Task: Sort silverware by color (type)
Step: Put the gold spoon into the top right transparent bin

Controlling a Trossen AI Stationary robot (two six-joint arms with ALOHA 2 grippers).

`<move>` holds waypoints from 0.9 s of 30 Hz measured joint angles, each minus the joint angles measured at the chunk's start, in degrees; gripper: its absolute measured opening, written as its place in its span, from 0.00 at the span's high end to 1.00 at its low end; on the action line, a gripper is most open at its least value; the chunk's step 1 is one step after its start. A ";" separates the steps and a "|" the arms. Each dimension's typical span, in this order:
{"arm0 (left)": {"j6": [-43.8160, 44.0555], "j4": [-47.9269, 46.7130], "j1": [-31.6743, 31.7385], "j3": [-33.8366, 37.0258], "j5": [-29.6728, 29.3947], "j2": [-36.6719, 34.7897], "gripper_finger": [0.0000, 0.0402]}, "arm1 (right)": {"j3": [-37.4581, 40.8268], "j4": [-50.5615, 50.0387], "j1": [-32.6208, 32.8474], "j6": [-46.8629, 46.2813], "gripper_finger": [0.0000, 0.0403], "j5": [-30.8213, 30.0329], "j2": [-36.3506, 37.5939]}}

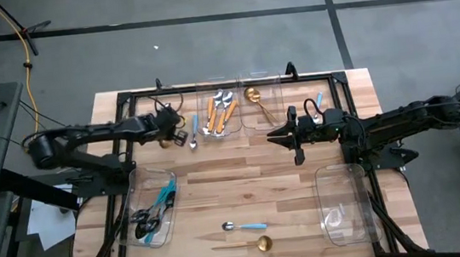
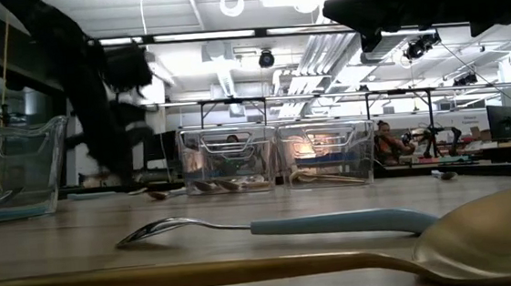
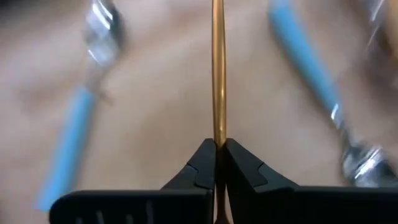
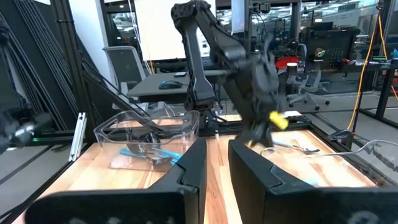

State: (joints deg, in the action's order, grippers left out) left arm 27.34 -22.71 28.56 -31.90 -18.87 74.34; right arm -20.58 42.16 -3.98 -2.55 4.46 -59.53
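A gold utensil [image 3: 217,68] is lying near the table's far edge, left of the bins, and the left gripper [image 3: 217,163] is pinching its handle: pickup step. Next, probably lifting it toward the gold spoon's bin [image 1: 260,100]. The right gripper [image 4: 216,163], narrow and empty, is waiting mid-table.

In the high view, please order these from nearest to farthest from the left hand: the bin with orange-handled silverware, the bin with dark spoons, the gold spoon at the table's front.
1. Bin with orange-handled silverware, just beside the left hand.
2. Bin with dark spoons, front left.
3. Gold spoon, front middle.
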 joint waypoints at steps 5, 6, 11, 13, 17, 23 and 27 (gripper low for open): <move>0.62 -5.29 -0.09 -0.99 -6.87 -11.85 0.99 | 0.00 -0.13 -0.01 0.00 0.87 0.01 0.00; 0.60 -4.27 -0.32 -1.00 -7.37 -14.45 0.99 | 0.00 -0.14 0.01 0.00 0.87 0.00 0.02; -3.39 10.49 -4.24 3.65 -5.84 -25.77 0.99 | 0.00 -0.13 0.00 0.00 0.87 0.00 0.01; -4.73 22.52 -6.98 7.38 -3.95 -28.92 1.00 | 0.00 -0.14 -0.01 0.00 0.87 0.00 0.00; -6.05 50.54 -13.34 17.26 -0.30 -30.17 1.00 | 0.00 -0.14 0.01 -0.03 0.87 0.01 0.00; -8.16 74.30 -21.50 23.69 0.43 -24.70 1.00 | 0.00 2.53 0.01 -1.51 0.87 -0.02 -0.21; -13.70 80.21 -25.78 21.97 0.63 -19.59 1.00 | -0.02 7.41 0.02 -1.91 0.87 -0.01 -1.80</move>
State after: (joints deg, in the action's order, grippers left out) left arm 13.64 57.50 2.77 -9.93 -18.24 54.75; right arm -20.60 49.56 -3.97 -4.45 4.46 -61.33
